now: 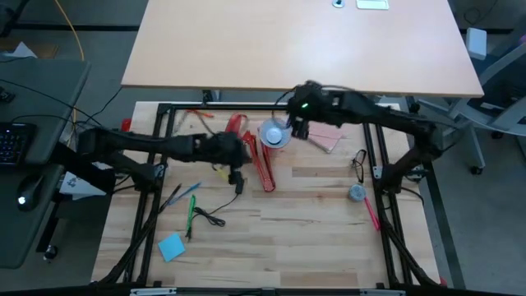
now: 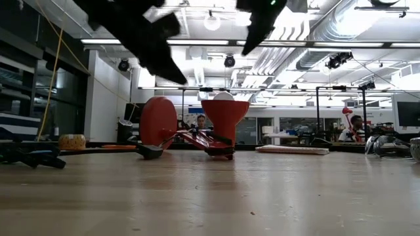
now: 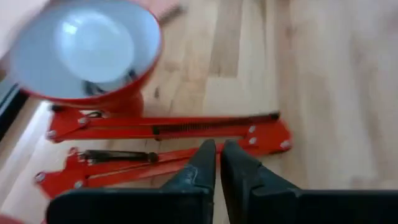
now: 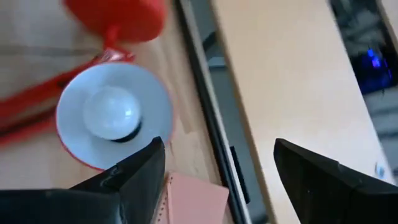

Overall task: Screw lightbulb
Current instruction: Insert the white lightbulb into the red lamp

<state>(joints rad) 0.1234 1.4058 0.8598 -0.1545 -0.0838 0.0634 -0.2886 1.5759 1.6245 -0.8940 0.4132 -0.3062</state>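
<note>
Sitting in red lamp shade [image 4: 74, 134], lightbulb [image 4: 112, 112], right fingers [image 4: 217, 168] released, left fingers [image 3: 217, 169] clenched empty.

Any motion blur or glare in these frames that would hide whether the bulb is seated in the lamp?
Right wrist view: soft motion blur, yet the lightbulb shows inside the red lamp shade. Left wrist view: the shade's upper edge smears, and the white interior washes the bulb out. Low view: ceiling lights glare behind the shade, and only the bulb's tip peeks over the rim. High view: sharp, but the bulb is tiny.
</note>
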